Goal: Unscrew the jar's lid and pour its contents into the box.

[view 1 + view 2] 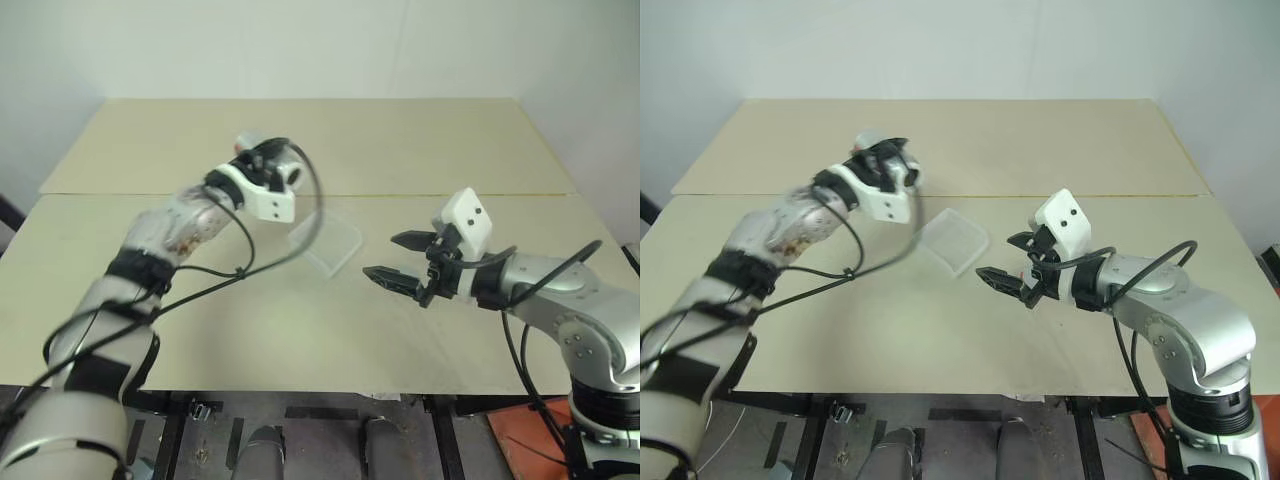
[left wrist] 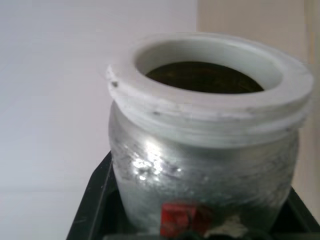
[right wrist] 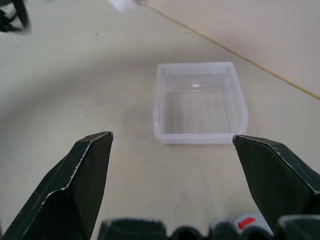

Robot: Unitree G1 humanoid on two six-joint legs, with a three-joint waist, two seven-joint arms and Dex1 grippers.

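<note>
The left claw (image 1: 272, 172), clamped on the open-mouthed jar (image 2: 205, 145), hangs just left and far of the box (image 1: 330, 243) on the surface (image 1: 300, 330), probably nearer it than the wide, empty right claw (image 1: 396, 257).

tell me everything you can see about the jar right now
The jar is a small cylinder with a silvery, clear-looking wall and a thick white threaded rim. Its lid is off, so the mouth is open, with something dark inside. A red-and-white patch sits low on its side. The left gripper is shut on it, holding it above the table near the box.
</note>
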